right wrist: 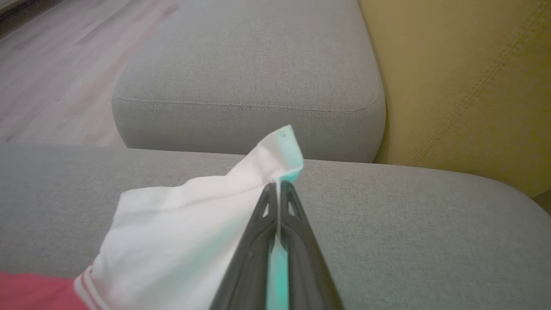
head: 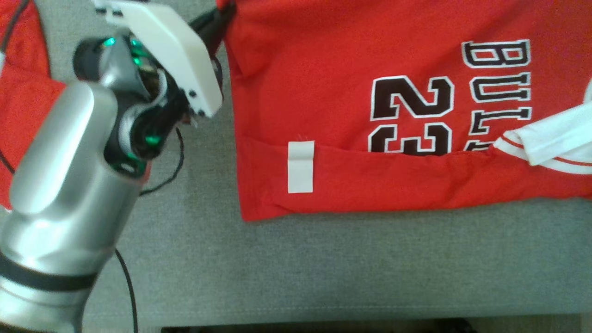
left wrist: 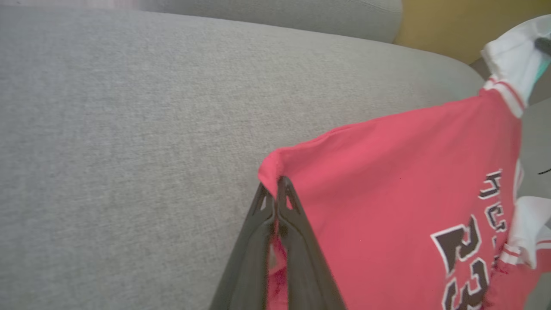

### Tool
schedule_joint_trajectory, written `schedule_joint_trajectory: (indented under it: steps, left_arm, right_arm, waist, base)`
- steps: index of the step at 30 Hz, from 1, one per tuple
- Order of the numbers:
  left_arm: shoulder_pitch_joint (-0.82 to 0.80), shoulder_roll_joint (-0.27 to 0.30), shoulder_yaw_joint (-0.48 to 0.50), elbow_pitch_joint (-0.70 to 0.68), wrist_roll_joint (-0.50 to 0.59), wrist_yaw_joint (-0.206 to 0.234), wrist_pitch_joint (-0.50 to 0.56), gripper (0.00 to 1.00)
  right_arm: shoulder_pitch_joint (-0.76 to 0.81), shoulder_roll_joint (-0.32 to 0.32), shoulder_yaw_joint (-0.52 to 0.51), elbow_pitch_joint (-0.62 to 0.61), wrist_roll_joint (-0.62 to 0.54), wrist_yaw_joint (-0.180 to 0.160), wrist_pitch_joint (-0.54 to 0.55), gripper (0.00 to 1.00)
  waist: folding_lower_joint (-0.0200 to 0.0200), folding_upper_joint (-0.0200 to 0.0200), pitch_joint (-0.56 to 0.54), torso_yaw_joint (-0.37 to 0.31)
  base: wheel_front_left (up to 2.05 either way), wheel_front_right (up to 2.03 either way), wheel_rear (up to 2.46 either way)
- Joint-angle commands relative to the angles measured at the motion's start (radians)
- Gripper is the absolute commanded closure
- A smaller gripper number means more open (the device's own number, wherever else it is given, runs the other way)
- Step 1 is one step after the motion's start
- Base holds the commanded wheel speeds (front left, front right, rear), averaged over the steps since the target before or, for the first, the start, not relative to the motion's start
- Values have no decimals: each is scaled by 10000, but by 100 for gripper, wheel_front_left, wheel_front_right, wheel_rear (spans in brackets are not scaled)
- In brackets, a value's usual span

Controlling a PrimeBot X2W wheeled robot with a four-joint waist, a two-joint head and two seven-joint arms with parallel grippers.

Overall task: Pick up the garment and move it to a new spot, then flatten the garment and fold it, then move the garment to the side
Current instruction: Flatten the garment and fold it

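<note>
Head view: red cotton jersey (head: 323, 92) w/ black, white-edged "23" and "BULLS" print lies spread on a grey woven-fabric sofa seat (head: 323, 259), filling the frame from 12 to 3 o'clock. Its near hem is folded up over the lower part of the print, w/ a white rectangular label (head: 300, 166) on the fold, just below centre. A white sleeve (head: 555, 134) w/ red stripes lies at 3 o'clock. The silver left arm (head: 69, 162) rises from 7 o'clock twd 11 o'clock, a thin black cable (head: 162, 180) looping beside it. More red cloth (head: 23, 92) shows at 9 o'clock; can't tell if it is the same garment.

Left wrist view: left hand (left wrist: 277, 185) at 6 o'clock is clenched, fingertips pinching a corner of the jersey (left wrist: 387, 193), which stretches off to 3 o'clock above the sofa seat (left wrist: 129, 129). At 2 o'clock the white sleeve (left wrist: 508, 64) is pulled up.

Right wrist view: right hand (right wrist: 279, 187) at 6 o'clock is clenched on the tip of the white sleeve (right wrist: 172, 228), cloth trailing to 8 o'clock. Sofa seat (right wrist: 430, 224) below, mustard-yellow cushion (right wrist: 465, 86) at 2 o'clock, pale wood floor (right wrist: 56, 64) at 10 o'clock
</note>
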Motion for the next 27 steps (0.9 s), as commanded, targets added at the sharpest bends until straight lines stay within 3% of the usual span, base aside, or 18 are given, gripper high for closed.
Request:
schedule_joint_trajectory:
  steps: [1,14,27]
  left_arm:
    - [132,431,491,-521,-123,30,-133,100]
    - [2669,1061,1347,-2621,-714,510,-865,100]
    - [4341,1356,1349,-3382,-793,704,-1178,100]
  right_arm:
    - [672,-294,173,-575,260,-7,-118,100]
    - [4381,-1375,631,-3179,1225,-7,-3,100]
    - [5928,-881,427,-3925,1019,-7,433,100]
  waist:
    - [0,0,-226,-134]
    - [0,0,-1141,-893]
    - [0,0,-1243,-1092]
  base:
    - [0,0,0]
    - [0,0,0]
    - [0,0,0]
